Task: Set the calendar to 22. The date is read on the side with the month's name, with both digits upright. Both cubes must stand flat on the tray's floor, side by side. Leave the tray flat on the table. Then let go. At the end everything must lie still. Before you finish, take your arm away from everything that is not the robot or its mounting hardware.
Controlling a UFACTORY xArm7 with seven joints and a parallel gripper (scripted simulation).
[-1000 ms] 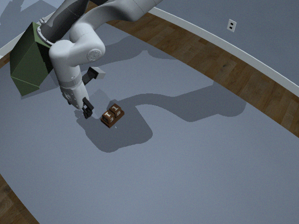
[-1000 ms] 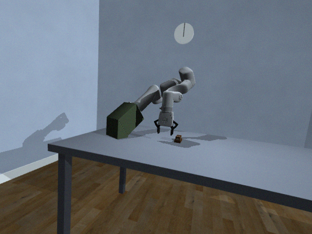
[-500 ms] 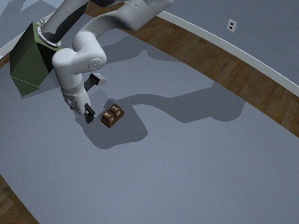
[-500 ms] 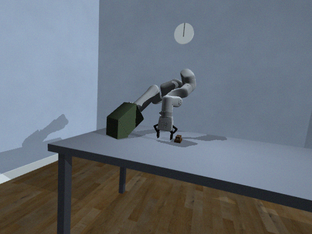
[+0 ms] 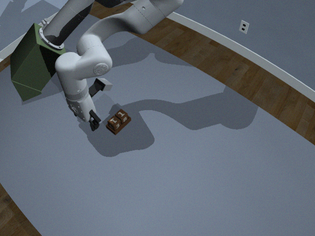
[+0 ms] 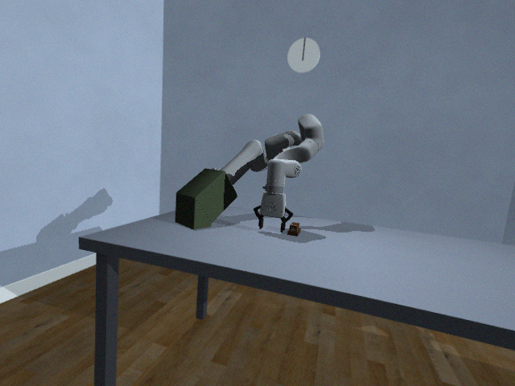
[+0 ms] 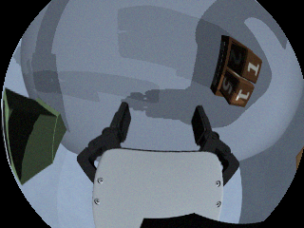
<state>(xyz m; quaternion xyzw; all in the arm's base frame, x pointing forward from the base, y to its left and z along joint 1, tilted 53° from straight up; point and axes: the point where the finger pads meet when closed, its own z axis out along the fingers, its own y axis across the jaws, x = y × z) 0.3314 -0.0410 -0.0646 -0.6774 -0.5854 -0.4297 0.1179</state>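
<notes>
From the top, the two cubes (image 5: 114, 123) (image 5: 122, 116) (image 7: 244, 62) (image 7: 235, 88) are sitting side by side in the brown tray (image 5: 115, 132) (image 6: 293, 233) (image 7: 219, 71), just beside the gripper (image 5: 94, 122) (image 6: 272, 229) (image 7: 161, 108). The exterior view is showing the jaws hanging wide open — nothing between them — beside the tray. In the wrist view the cubes are showing 1s on top and a 2 and a 5 on one side — probably light, stiff and smooth wood, calling for a square pinch across opposite faces, one cube at a time.

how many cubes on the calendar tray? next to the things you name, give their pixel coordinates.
2. Side by side in the tray (image 5: 115, 132) (image 7: 218, 82): one cube (image 5: 114, 123) (image 7: 238, 90) nearer the robot's fingers (image 5: 94, 122), the other (image 5: 122, 116) (image 7: 244, 61) beyond it. No others visible.
</notes>
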